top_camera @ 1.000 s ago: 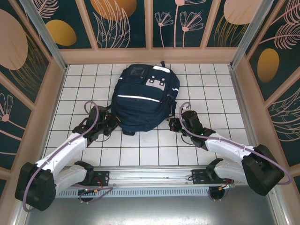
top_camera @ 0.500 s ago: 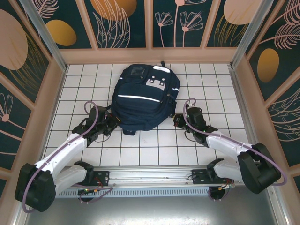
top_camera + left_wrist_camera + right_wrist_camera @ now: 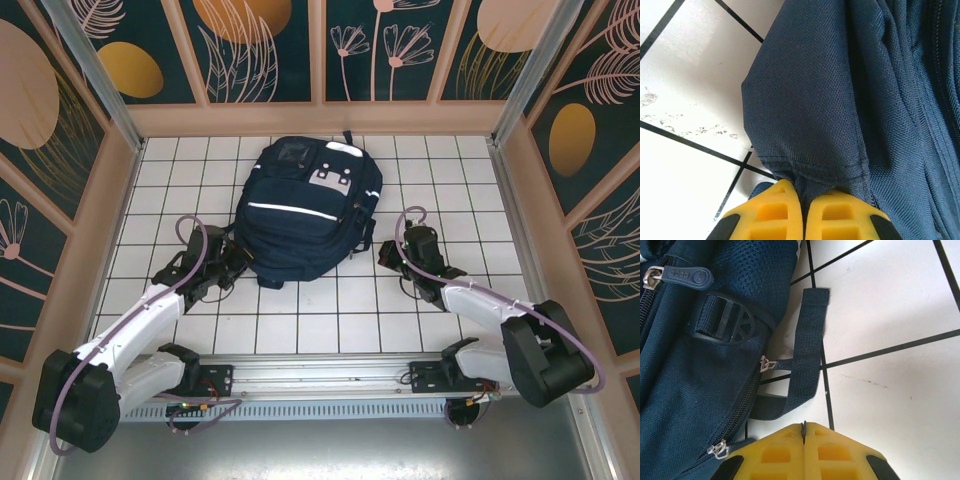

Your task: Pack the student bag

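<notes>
The student bag (image 3: 300, 215), a large navy backpack with white stripes, lies flat on the white tiled table (image 3: 470, 200). At the bag's lower left corner my left gripper (image 3: 238, 262) is shut on a fold of it; its yellow fingertips (image 3: 780, 200) pinch the navy fabric (image 3: 830, 100). My right gripper (image 3: 386, 251) sits just off the bag's right side. Its yellow jaws (image 3: 803, 427) are shut, with a thin dark sliver pinched at the tips. In front of it lie a loose strap (image 3: 810, 350), a buckle (image 3: 725, 320) and a zipper slider (image 3: 717, 450).
Raised patterned walls (image 3: 90, 200) enclose the table on the left, back and right. The arms' base rail (image 3: 320, 375) runs along the near edge. Bare tiles (image 3: 320, 310) lie between the two arms in front of the bag.
My right gripper has moved right and farther back along the bag's right side. The bag's near end has shifted slightly. The left gripper keeps its hold in place.
</notes>
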`<state>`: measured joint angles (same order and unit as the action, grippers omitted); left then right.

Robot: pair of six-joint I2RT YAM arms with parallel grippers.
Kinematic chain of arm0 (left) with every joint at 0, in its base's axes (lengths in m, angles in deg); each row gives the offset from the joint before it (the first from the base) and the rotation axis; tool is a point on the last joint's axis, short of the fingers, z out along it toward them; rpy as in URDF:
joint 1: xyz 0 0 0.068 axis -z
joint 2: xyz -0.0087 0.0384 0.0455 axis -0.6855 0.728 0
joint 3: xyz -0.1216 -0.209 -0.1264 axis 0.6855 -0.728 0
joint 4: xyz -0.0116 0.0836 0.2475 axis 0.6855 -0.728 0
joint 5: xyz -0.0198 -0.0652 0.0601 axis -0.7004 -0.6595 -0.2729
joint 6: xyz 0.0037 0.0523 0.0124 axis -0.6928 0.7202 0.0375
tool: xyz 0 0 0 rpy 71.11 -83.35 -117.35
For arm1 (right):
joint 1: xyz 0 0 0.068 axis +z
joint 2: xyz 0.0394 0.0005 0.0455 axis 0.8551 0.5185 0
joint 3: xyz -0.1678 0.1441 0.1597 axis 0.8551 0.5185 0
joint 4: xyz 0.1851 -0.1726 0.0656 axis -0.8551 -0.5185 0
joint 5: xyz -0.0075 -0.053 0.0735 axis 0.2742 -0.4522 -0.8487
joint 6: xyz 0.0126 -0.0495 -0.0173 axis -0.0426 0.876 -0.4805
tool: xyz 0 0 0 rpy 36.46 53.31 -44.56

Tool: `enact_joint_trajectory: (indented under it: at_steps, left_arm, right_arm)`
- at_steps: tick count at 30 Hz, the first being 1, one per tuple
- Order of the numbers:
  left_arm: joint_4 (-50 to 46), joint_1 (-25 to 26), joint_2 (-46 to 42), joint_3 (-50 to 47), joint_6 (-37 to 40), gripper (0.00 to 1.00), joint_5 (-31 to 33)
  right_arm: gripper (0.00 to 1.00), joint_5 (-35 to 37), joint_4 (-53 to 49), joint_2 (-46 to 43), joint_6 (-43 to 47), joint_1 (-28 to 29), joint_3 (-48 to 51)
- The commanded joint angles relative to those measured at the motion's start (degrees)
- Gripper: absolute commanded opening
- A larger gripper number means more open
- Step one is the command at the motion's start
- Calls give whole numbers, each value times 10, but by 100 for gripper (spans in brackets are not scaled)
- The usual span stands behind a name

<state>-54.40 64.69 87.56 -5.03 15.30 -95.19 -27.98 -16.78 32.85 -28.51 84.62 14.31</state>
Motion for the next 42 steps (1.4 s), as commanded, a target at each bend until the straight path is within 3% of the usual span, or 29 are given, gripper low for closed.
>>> enact_joint_trajectory:
  at_steps: [1, 2, 5, 7, 9, 12, 15, 21, 29, 42]
  left_arm:
    - [17, -4, -11, 22, 2, 0, 6]
    - [19, -4, -8, 21, 2, 0, 4]
    - [22, -5, -2, 18, 2, 0, -1]
    - [18, -5, -4, 21, 3, 0, 0]
    - [6, -5, -11, 28, 5, 0, 7]
    - [-11, -7, -24, 41, 8, 0, 12]
    - [-29, -11, -36, 57, 13, 0, 13]
    - [-56, -16, -49, 86, 25, 0, 24]
    - [-72, -22, -62, 101, 38, 0, 27]
    - [-53, -27, -63, 71, 38, 0, 6]
  right_arm:
    - [0, -51, 22, 28, 21, -1, -4]
    - [3, -81, 28, 40, 30, 0, -10]
    - [29, -177, 69, 80, 52, 4, -15]
    - [37, -183, 70, 106, 80, 21, -28]
    - [37, -143, 91, 114, 114, 49, -26]
    - [40, -34, 175, 85, 182, 121, 19]
    - [45, 30, 279, 55, 277, 178, 76]
    - [45, 86, 293, 86, 335, 181, 78]
    - [43, 67, 375, 118, 369, 177, 107]
    - [43, 74, 411, 206, 374, 176, 43]
